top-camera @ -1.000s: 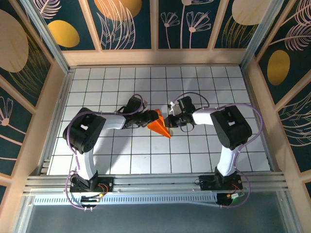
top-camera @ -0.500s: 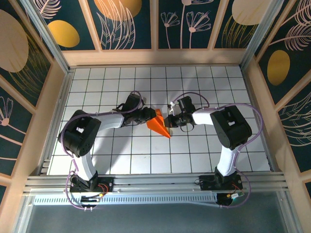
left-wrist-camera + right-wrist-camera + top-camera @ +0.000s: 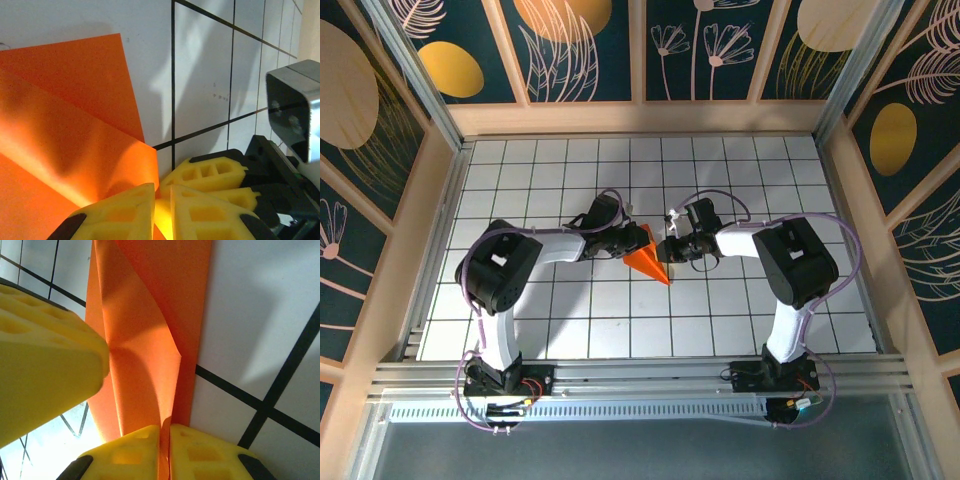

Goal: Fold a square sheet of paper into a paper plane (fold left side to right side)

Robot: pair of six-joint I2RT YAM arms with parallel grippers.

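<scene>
The paper plane (image 3: 647, 258) lies on the white grid table (image 3: 720, 330) near its middle, between the two arms. Its long axis runs from a wide far end to a pointed tip that aims at the near edge and slightly right. The left gripper (image 3: 630, 243) sits at the plane's left edge near the wide end. In the left wrist view its yellow fingers (image 3: 205, 212) are pressed almost together, with the right gripper's yellow finger showing between them. The right gripper (image 3: 665, 250) meets the opposite edge and pinches a thin upright fold of the same paper. Both arms touch the plane, so neither is nearer. The left-to-right fold probably falls to the left arm, which must carry its flap across the long axis toward the right gripper
</scene>
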